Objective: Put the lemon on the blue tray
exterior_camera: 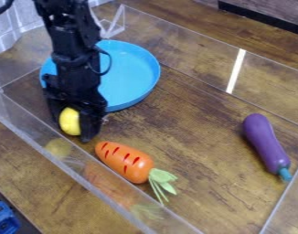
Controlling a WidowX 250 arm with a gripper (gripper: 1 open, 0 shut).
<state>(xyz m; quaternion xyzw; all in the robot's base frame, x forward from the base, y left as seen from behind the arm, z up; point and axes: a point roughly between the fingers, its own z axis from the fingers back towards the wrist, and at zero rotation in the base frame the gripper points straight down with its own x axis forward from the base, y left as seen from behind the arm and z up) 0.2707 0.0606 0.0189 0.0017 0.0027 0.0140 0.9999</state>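
The pincer (73,120) points straight down with its fingers closed on the lemon (69,121), which shows as a yellow oval between the black fingertips, low over the bench (200,101) and just in front of the tray (130,75). The grip looks to sit across the lemon's middle, though the near finger hides part of it, so how deep the hold goes is hard to tell.

To do this step well, the lemon should come up high enough to pass over the tray's raised rim, then travel the short way back and to the right until it hangs over the tray's open middle, not the edge. A smooth round toy can slip or roll, so a steady lift and a low release suit it better than a drop from height; let go near the tray's floor, it should stay inside the rim.

The tray is a round, shallow blue dish. Its visible part holds nothing, while the arm hides its left side. A clear low wall (84,169) runs along the bench's near side. The carrot (124,160) lies on the bench just right of the pincer, and an eggplant (266,142) lies well apart at far right.
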